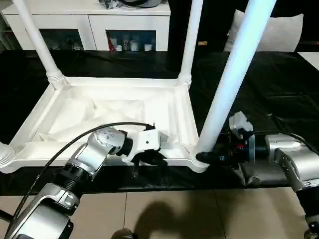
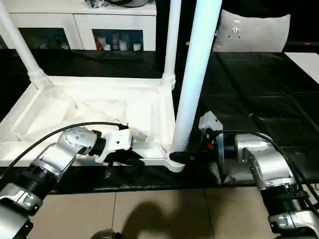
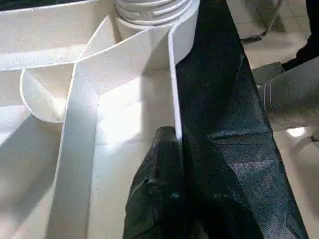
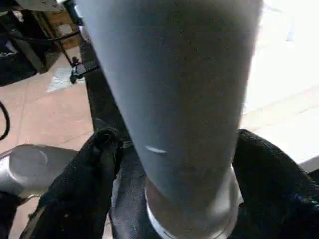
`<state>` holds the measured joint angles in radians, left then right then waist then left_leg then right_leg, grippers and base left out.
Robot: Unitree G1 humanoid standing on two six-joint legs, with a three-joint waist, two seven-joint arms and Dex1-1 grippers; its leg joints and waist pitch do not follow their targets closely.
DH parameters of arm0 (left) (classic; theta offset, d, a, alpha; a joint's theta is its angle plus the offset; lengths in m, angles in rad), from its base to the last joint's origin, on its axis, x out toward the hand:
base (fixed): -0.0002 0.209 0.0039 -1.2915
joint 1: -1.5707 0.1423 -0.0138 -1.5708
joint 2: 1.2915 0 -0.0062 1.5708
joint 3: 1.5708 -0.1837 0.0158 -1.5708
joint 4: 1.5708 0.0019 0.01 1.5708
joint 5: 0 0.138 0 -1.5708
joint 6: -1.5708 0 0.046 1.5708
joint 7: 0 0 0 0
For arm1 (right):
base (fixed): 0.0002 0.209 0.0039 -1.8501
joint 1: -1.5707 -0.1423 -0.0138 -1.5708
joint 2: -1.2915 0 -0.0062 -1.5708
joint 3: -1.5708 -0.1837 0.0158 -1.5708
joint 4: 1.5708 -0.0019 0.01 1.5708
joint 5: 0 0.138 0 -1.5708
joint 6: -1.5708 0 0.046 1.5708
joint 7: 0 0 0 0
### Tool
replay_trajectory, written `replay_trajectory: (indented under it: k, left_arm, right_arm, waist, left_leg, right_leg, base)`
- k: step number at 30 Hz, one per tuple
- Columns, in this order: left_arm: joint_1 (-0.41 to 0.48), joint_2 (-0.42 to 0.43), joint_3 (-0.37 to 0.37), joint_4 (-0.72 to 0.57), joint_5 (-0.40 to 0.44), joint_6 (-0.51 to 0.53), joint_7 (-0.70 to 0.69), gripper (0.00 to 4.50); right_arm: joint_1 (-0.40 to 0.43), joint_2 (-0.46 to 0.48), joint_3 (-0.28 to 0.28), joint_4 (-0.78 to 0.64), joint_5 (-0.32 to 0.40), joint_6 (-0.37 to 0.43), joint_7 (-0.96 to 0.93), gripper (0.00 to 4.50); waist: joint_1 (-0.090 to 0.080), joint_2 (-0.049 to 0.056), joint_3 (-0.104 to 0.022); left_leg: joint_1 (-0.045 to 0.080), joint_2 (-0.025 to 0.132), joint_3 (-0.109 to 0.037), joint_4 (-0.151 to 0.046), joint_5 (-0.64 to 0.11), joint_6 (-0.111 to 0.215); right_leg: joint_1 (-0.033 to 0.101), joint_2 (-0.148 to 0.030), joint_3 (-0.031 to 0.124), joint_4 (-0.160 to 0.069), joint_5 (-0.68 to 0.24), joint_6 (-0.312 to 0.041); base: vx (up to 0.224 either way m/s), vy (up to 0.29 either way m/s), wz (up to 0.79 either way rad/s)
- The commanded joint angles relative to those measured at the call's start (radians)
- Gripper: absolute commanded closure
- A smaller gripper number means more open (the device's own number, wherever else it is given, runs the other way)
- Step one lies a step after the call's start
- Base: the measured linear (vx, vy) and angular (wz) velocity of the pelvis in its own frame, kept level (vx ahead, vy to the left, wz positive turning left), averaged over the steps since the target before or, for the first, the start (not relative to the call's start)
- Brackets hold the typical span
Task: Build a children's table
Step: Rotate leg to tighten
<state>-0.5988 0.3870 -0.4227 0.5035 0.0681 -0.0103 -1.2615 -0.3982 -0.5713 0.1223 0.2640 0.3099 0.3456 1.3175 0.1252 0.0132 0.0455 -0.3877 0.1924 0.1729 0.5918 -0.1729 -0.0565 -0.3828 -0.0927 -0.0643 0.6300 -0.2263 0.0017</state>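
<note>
Dark room, tiled floor (image 1: 164, 209) in front, a white cabinet with glass doors (image 1: 94, 30) at the back, and a black sheet (image 1: 259, 84) spread over the low work surface. On that sheet, the children's table (image 1: 114, 117) upside down, ribbed hollow underside up — laid so, most likely, to leave the corner sockets open from above for the screw-in legs.

Far left, a leg (image 1: 40, 42) standing in the far-left socket. At the picture's left edge, a rounded threaded collar (image 1: 4, 154) at the near-left corner; no telling whether a leg rises from it. Next, the left tool (image 1: 147, 159) at the near rim of the top, black fingers (image 3: 159, 184) pinched on the thin upright wall of that rim, one inside and one outside — probably to hold the top still against twisting. Further right, a second leg (image 1: 192, 40) upright in the far-right socket. Then the near-right leg (image 1: 234, 74), tall and close to the camera, foot end in the corner socket (image 1: 199, 162). Right tool (image 1: 214, 157) wrapped about the base of that leg, a finger (image 4: 84, 184) on either side, clamped just above the threaded ring — a hold low enough, by the look of it, to turn the leg home.

Count: one table top, three legs clearly standing, a fourth unconfirmed, two tools, both engaged.
</note>
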Motion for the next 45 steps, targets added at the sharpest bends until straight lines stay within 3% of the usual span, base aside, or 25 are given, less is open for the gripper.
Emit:
replay_trajectory:
  k: [1,15,21,22,24,26,28,30,31,32,33,35,37,38,39,41,45]
  left_arm:
    - [-0.014,-0.001,-0.036,0.003,0.019,-0.032,-0.035,4.5]
    - [-0.003,-0.003,-0.033,0.007,0.011,-0.032,-0.042,4.5]
    - [0.004,-0.013,-0.016,-0.022,-0.011,0.042,-0.027,4.5]
    - [0.003,-0.04,0.004,-0.04,-0.015,0.12,0.033,4.5]
    - [0.002,-0.062,0.018,-0.054,-0.018,0.179,0.077,4.5]
    - [-0.002,-0.09,0.025,-0.063,-0.001,0.233,0.141,4.5]
    - [-0.013,-0.135,0.041,-0.058,0.016,0.286,0.234,4.5]
    - [-0.03,-0.201,0.067,-0.04,0.025,0.344,0.351,4.5]
    - [-0.045,-0.26,0.088,-0.022,0.033,0.385,0.451,4.5]
    - [-0.045,-0.26,0.088,-0.022,0.033,0.385,0.451,4.5]
    - [-0.052,-0.299,0.094,-0.022,0.04,0.412,0.502,4.5]
    - [-0.062,-0.334,0.103,-0.017,0.047,0.425,0.545,4.5]
    - [-0.068,-0.344,0.107,-0.017,0.056,0.425,0.564,4.5]
    - [-0.068,-0.344,0.107,-0.017,0.056,0.425,0.564,4.5]
    - [-0.067,-0.345,0.108,-0.02,0.06,0.426,0.568,4.5]
    - [-0.069,-0.323,0.105,-0.019,0.075,0.424,0.578,4.5]
    - [-0.057,-0.282,0.101,-0.021,0.076,0.392,0.54,4.5]
  right_arm:
    - [-0.01,-0.011,0.005,0.006,0.0,0.006,0.015,1.24]
    - [0.012,-0.025,0.019,0.004,0.008,0.023,0.039,2.33]
    - [0.023,0.025,-0.007,-0.05,0.051,0.121,-0.049,2.44]
    - [0.013,0.079,-0.028,-0.063,0.037,0.177,-0.179,2.44]
    - [0.004,0.115,-0.042,-0.064,0.019,0.198,-0.269,2.44]
    - [-0.013,0.175,-0.07,-0.052,0.012,0.235,-0.379,2.44]
    - [-0.032,0.244,-0.1,-0.033,0.001,0.275,-0.507,2.44]
    - [-0.052,0.319,-0.126,-0.003,-0.034,0.29,-0.655,2.44]
    - [-0.073,0.376,-0.148,0.031,-0.062,0.275,-0.77,2.44]
    - [-0.073,0.376,-0.148,0.031,-0.062,0.275,-0.77,2.44]
    - [-0.089,0.41,-0.157,0.058,-0.076,0.266,-0.834,2.44]
    - [-0.098,0.429,-0.152,0.084,-0.093,0.218,-0.87,2.44]
    - [-0.1,0.44,-0.156,0.086,-0.094,0.207,-0.871,1.91]
    - [-0.1,0.44,-0.156,0.086,-0.094,0.207,-0.871,1.91]
    - [-0.1,0.445,-0.16,0.08,-0.096,0.215,-0.875,1.72]
    - [-0.089,0.457,-0.185,0.043,-0.064,0.202,-0.848,1.6]
    - [-0.069,0.415,-0.175,0.02,-0.048,0.18,-0.78,1.21]
  waist:
    - [-0.004,-0.018,-0.064]
    - [0.009,-0.02,-0.066]
    - [0.006,-0.019,-0.062]
    - [0.005,-0.008,-0.058]
    - [-0.008,-0.014,-0.053]
    - [-0.022,-0.012,-0.048]
    - [-0.041,-0.012,-0.048]
    - [-0.047,-0.013,-0.049]
    - [-0.059,-0.014,-0.048]
    - [-0.063,-0.014,-0.048]
    - [-0.062,-0.014,-0.051]
    - [-0.066,-0.015,-0.052]
    - [-0.064,-0.012,-0.054]
    - [-0.063,-0.012,-0.054]
    - [-0.062,-0.008,-0.054]
    - [-0.064,-0.009,-0.053]
    - [-0.063,-0.007,-0.051]
  left_leg:
    - [0.019,0.041,-0.003,-0.059,-0.102,0.091]
    - [0.021,0.042,-0.002,-0.058,-0.097,0.086]
    - [0.021,0.041,-0.002,-0.06,-0.102,0.082]
    - [0.02,0.041,-0.004,-0.062,-0.109,0.075]
    - [0.024,0.039,-0.006,-0.071,-0.173,0.032]
    - [0.023,0.038,-0.008,-0.077,-0.215,0.007]
    - [0.021,0.036,-0.012,-0.083,-0.225,-0.018]
    - [0.021,0.035,-0.012,-0.082,-0.221,-0.023]
    - [0.022,0.033,-0.01,-0.08,-0.222,-0.027]
    - [0.022,0.031,-0.01,-0.08,-0.219,-0.026]
    - [0.019,0.029,-0.011,-0.076,-0.199,-0.014]
    - [0.015,0.028,-0.008,-0.073,-0.157,0.004]
    - [0.015,0.027,-0.007,-0.07,-0.133,0.021]
    - [0.014,0.027,-0.007,-0.07,-0.12,0.037]
    - [0.015,0.027,-0.008,-0.07,-0.12,0.04]
    - [0.016,0.029,-0.008,-0.072,-0.13,0.046]
    - [0.017,0.031,-0.008,-0.074,-0.158,0.043]
  right_leg:
    - [0.042,-0.056,0.04,-0.065,0.001,-0.261]
    - [0.041,-0.056,0.04,-0.063,-0.009,-0.254]
    - [0.04,-0.054,0.041,-0.064,-0.013,-0.253]
    - [0.037,-0.055,0.041,-0.065,-0.026,-0.254]
    - [0.036,-0.056,0.041,-0.077,-0.13,-0.239]
    - [0.034,-0.057,0.043,-0.085,-0.198,-0.22]
    - [0.034,-0.053,0.042,-0.085,-0.209,-0.212]
    - [0.036,-0.053,0.042,-0.085,-0.199,-0.208]
    - [0.032,-0.052,0.044,-0.088,-0.187,-0.21]
    - [0.031,-0.053,0.044,-0.089,-0.184,-0.212]
    - [0.038,-0.053,0.044,-0.089,-0.155,-0.21]
    - [0.04,-0.05,0.044,-0.086,-0.086,-0.216]
    - [0.042,-0.05,0.043,-0.084,-0.041,-0.224]
    - [0.045,-0.048,0.042,-0.082,-0.008,-0.227]
    - [0.045,-0.048,0.042,-0.082,-0.003,-0.229]
    - [0.044,-0.048,0.041,-0.082,-0.002,-0.236]
    - [0.046,-0.048,0.041,-0.087,-0.029,-0.233]
  base:
    - [0.0,0.0,0.0]
    - [0.0,0.0,0.0]
    - [0.0,0.0,0.0]
    - [0.0,0.0,0.0]
    - [0.0,0.0,0.0]
    - [0.0,0.0,0.0]
    - [0.0,0.0,0.0]
    - [0.0,0.0,0.0]
    - [0.0,0.0,0.0]
    - [0.0,0.0,0.0]
    - [0.0,0.0,0.0]
    - [0.0,0.0,0.0]
    - [0.0,0.0,0.0]
    - [0.0,0.0,0.0]
    - [0.0,0.0,0.0]
    - [0.0,0.0,0.0]
    - [0.0,0.0,0.0]
